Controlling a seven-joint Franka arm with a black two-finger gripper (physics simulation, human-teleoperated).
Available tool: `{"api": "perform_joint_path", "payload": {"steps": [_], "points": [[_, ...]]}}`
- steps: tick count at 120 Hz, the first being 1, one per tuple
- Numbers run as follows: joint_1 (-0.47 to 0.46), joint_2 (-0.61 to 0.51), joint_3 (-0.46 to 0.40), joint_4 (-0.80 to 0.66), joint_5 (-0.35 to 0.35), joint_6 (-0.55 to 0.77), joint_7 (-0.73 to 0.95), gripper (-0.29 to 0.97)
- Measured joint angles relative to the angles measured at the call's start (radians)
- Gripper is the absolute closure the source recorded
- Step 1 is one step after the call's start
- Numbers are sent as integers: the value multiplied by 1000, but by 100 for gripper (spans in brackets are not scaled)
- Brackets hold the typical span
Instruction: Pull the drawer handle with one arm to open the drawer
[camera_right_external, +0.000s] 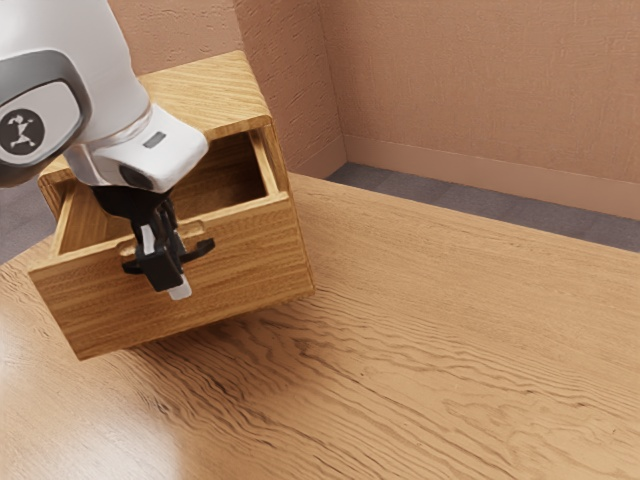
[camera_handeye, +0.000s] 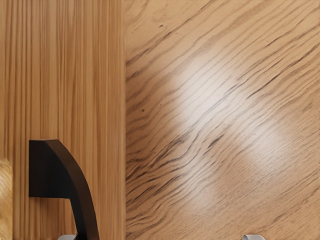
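As the drawer (camera_right_external: 180, 270) stands well out of the cabinet (camera_right_external: 200, 90) with its inside exposed, opening is judged largely done; at most further travel is left. The gripper (camera_right_external: 165, 265) sits at the handle (camera_right_external: 200, 243), fingers spread wide, clamping nothing.

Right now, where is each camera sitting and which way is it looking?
Exterior view: beside the arm, up high, looking down at the open drawer on the table; arm and gripper show.
Wrist view: on the hand, looking down past the drawer to the table; grey fingertips show.
Both share the black handle, drawer and table.
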Motion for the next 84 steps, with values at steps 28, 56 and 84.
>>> {"api": "perform_joint_path", "payload": {"steps": [28,56,84], "points": [[11,-39,-28,-15,13,4,-7,30],[17,-92,-84,63,139,7,-28,22],[-131,154,137,302,28,-23,-26,7]]}}
